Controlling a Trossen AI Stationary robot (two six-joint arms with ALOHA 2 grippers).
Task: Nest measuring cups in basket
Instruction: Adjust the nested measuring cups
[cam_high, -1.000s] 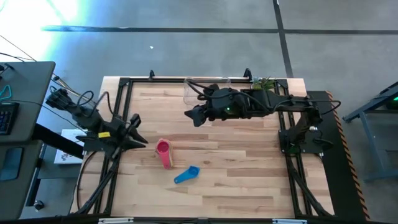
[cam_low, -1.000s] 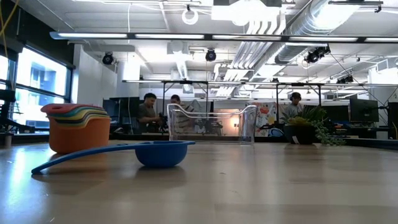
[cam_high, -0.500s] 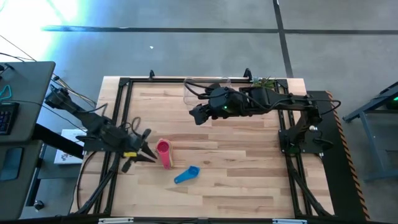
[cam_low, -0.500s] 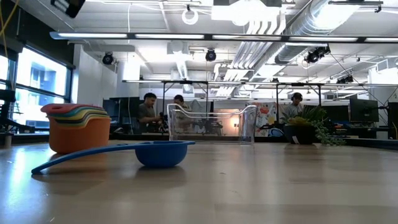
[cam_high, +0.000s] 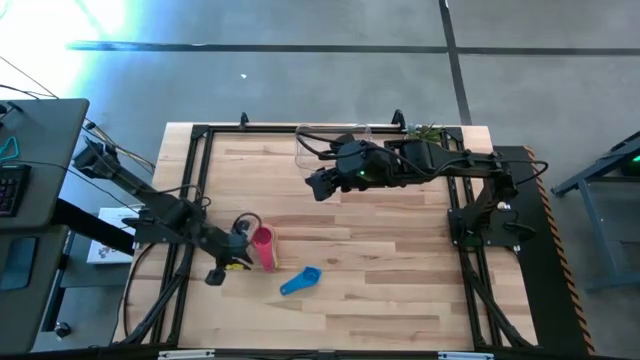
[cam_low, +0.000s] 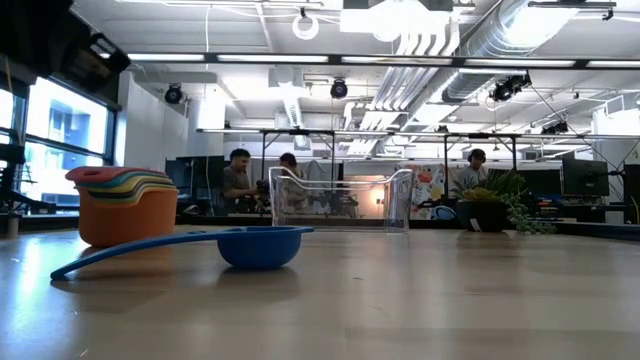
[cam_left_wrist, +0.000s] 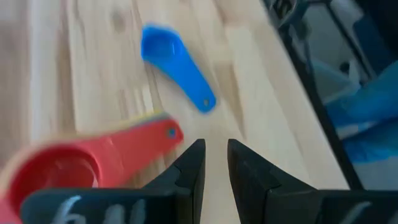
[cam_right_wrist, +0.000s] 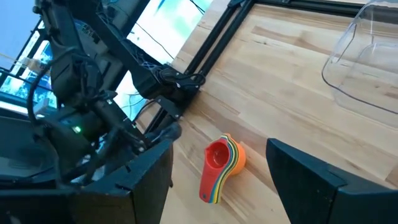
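We found the left gripper (cam_high: 240, 243) had swung out from the left edge of the wooden table (cam_high: 400, 290) and come down just beside the nested stack of plastic measuring cups (cam_high: 263, 245), coral-red on top with yellow-orange, green and teal rims showing beneath it, where a second earlier it had hung back near the table's left rail. In the left wrist view its two dark fingers (cam_left_wrist: 193, 163) stood only narrowly apart with nothing between them, pointed past the end of the stack's handle (cam_left_wrist: 149, 138). The small blue measuring cup (cam_high: 300, 281) lay by itself nearer the front edge, apart from the stack, and had not shifted. The clear rectangular plastic basket (cam_high: 318, 145) sat at the back edge, holding no cups that we could see, and just beside it the right gripper (cam_high: 318, 183) hovered with its jaws wide and empty, having barely moved. A small potted green plant (cam_high: 425, 132) stood at the back edge too. We judged the left arm was lining up for a grasp on the stack or its handle, so the basket step had yet to begin. We could read no brand, label or writing on anything.
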